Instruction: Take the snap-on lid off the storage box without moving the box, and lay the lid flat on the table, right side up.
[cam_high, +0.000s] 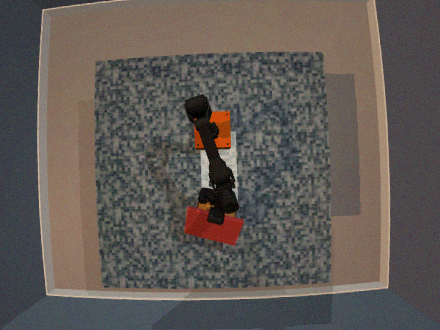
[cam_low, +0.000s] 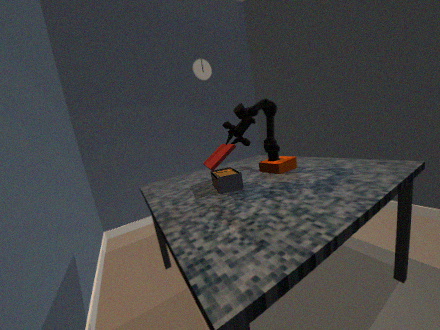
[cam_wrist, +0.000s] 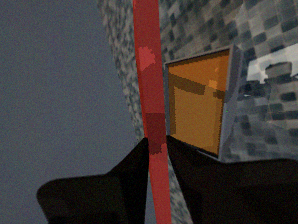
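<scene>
The red lid (cam_high: 200, 225) (cam_low: 218, 157) (cam_wrist: 149, 75) is off the box and steeply tilted in the air. My gripper (cam_low: 228, 143) (cam_wrist: 156, 140) is shut on it, with one finger on each face near its upper edge. The grey storage box (cam_low: 228, 183) (cam_wrist: 235, 75) stands upright and open on the table, its orange inside showing. In the exterior view the lid's lower edge appears close to the box's rim; whether they touch is hard to tell. In the top view the lid and arm hide most of the box.
The arm rises from an orange base block (cam_high: 224, 120) (cam_low: 282, 165) on the speckled table (cam_high: 280, 240) (cam_low: 300, 220). A flat white strip (cam_high: 206, 170) (cam_wrist: 260, 62) lies between the base and the box. The table's edge (cam_low: 181, 265) is beyond the lid.
</scene>
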